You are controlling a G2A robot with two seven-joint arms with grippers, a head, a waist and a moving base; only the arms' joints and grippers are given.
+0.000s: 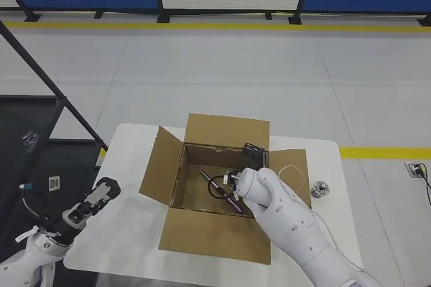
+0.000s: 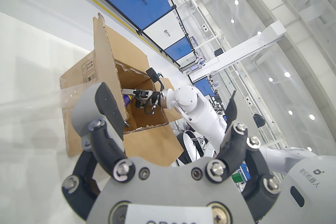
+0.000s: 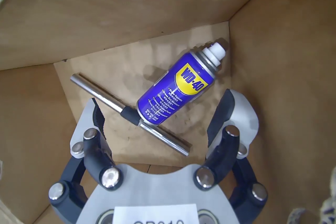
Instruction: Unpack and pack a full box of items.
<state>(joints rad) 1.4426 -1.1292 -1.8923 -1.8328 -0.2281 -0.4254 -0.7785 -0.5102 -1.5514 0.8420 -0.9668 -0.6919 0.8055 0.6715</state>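
– Right gripper [image 3: 161,104] sits inside the box [image 1: 208,237], jaws spread wide. It holds nothing and touches nothing.
– What's under it?
– Can [image 3: 181,84] on its side on the box floor, nozzle toward a corner, base end touching a rod [image 3: 105,97] that lies flat beside it.
– So what could go wrong?
– Three things, I'd say. Closing on the can may catch the rod as well, since the two touch. The can is round, so it could roll or squirt out of a grip that lands off-centre. And it lies near two walls, so the gripper may jam against cardboard going down.
– Left gripper [image 2: 168,99]?
– Wide open too, empty, over the table [image 1: 129,143] beside the box's left flap, well apart from the can.
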